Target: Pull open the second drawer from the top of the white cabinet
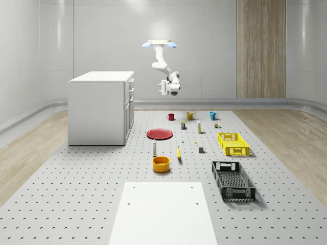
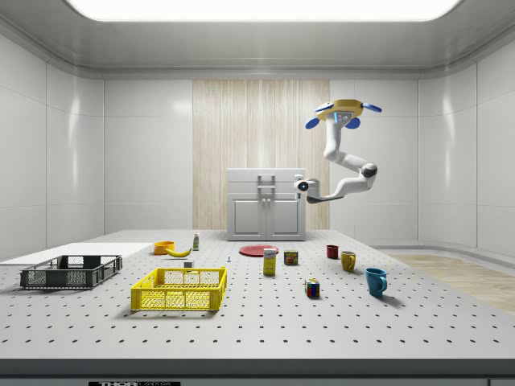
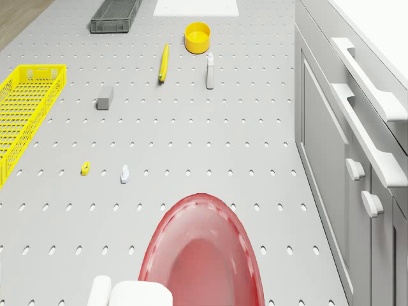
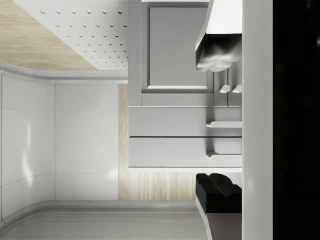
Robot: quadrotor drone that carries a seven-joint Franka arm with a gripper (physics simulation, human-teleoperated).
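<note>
I have the drone (image 1: pixel 160 44) hovering in mid-air off the drawer side of the white cabinet (image 1: pixel 98 109), high up and well to one side of the red plate (image 1: pixel 160 133), with the arm hanging below it and bent toward the cabinet front. The gripper (image 4: pixel 215 117) points at the drawers and stands apart from them, touching nothing; in the wrist view its 2 fingers (image 4: pixel 216 56) are spread wide with the drawer fronts showing between them.

The second drawer (image 4: pixel 167 121) sits flush with the top drawer (image 4: pixel 167 152), shut, its bar handle (image 4: pixel 224 124) free. Below them are 2 doors with small knobs (image 3: pixel 354 168).

The cabinet stands on a grey perforated floor plate (image 1: pixel 76 194) bordered by light wood flooring (image 1: pixel 25 153). The room has pale panelled walls with 1 wooden panel (image 1: pixel 260 48) and a lit ceiling.

Scattered on the plate are a yellow crate (image 1: pixel 233 144), a black crate (image 1: pixel 233 180), a yellow bowl (image 1: pixel 161 164), a banana (image 1: pixel 179 153), a white bottle (image 1: pixel 154 148), 3 mugs (image 1: pixel 190 116) and a flat white board (image 1: pixel 163 212).
</note>
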